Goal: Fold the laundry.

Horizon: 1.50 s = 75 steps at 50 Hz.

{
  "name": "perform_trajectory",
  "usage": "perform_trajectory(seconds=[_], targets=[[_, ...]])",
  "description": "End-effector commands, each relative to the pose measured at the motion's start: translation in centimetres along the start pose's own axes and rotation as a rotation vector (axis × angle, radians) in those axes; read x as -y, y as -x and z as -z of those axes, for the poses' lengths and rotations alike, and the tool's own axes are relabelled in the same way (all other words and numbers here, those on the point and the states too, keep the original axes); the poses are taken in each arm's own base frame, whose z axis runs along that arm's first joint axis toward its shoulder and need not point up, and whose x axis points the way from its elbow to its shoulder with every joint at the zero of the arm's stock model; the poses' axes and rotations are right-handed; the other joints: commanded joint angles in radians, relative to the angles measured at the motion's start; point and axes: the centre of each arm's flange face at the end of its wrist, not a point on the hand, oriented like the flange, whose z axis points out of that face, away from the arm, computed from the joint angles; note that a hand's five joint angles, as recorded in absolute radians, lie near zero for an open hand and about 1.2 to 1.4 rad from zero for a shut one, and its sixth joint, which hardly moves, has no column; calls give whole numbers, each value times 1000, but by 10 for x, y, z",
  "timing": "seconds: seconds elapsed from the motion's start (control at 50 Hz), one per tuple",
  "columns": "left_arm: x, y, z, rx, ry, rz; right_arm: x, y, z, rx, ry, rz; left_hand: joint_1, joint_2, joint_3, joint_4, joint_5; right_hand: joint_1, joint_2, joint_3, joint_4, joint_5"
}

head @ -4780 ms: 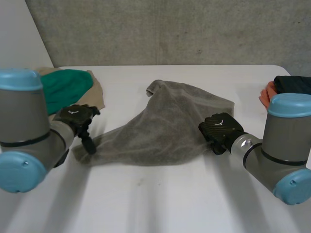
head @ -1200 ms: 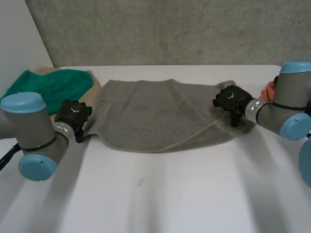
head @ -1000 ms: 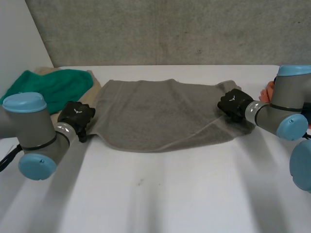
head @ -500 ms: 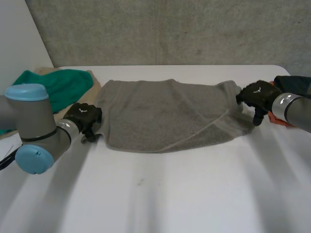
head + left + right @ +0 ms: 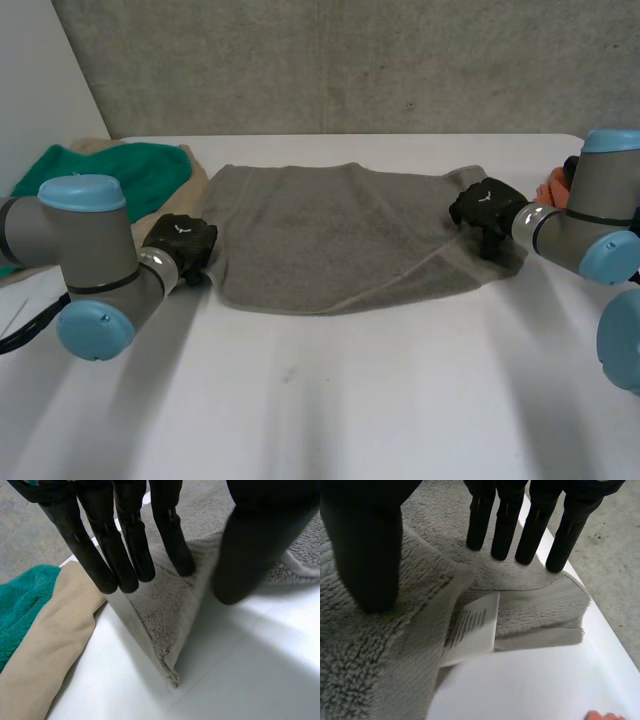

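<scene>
The grey towel (image 5: 330,230) lies spread on the desk (image 5: 330,400), long axis running from the left hand (image 5: 183,243) at its near left corner to the right hand (image 5: 483,210) on its right end. The 2 hands' fingers (image 5: 132,545) are straight, pinching nothing, perhaps just touching cloth.

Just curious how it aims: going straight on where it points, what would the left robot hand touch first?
Probably the grey towel, near its corner: the left robot hand has its straight fingers right over it, though depth is unclear.

Head camera overlooks the table (image 5: 330,400); wrist cameras closely face opposite ends of the towel (image 5: 330,230).
</scene>
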Motion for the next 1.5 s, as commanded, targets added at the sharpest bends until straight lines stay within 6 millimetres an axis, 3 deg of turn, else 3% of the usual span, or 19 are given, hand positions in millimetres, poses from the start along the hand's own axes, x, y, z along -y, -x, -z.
perform_trajectory(seconds=[0.02,0.14,0.22,0.24,0.3,0.4,0.46,0.54,0.66,0.82,0.92,1.0,1.26,1.5], targets=[[1,5,1,20,4,-9,-2,3,0,14,11,-13,431,459,473,470,475,783,793,795,794,790],[13,13,13,40,-3,-30,14,-25,29,-37,72,-50,432,459,473,470,475,784,793,795,795,791],[21,19,30,46,8,-61,18,-37,64,-7,154,-101,432,459,473,470,475,784,793,795,795,791],[23,21,37,47,13,-71,18,-38,80,20,196,-117,432,459,473,470,475,784,793,795,795,791],[26,23,49,44,22,-98,18,-37,105,65,252,-106,432,459,473,470,475,784,793,795,795,791],[24,24,71,29,65,-179,3,-16,152,247,411,13,432,459,473,470,475,784,793,795,795,791],[15,19,83,-15,131,-210,-2,-11,172,304,482,59,432,459,473,470,475,784,793,795,795,791],[1,10,95,-79,219,-233,-2,-6,185,299,510,-13,432,459,473,470,475,784,793,795,795,791],[-3,-4,104,-148,280,-258,-7,-1,185,277,465,-78,432,459,473,470,475,784,793,795,795,791],[25,0,91,-102,178,-268,-13,-2,170,158,426,-150,432,459,473,470,475,784,793,795,795,791],[47,10,74,-38,85,-248,-11,11,166,104,373,-268,432,459,473,470,475,103,113,115,114,110],[61,17,62,3,24,-231,-11,19,165,67,298,-269,432,459,473,470,475,-15,-5,-3,-4,-8],[76,27,27,62,-26,-166,-31,45,149,19,113,-230,432,459,473,470,475,-35,-26,-24,-25,-29],[77,29,15,82,-22,-132,-48,44,131,-39,80,-199,432,459,473,470,475,47,56,58,57,53]])
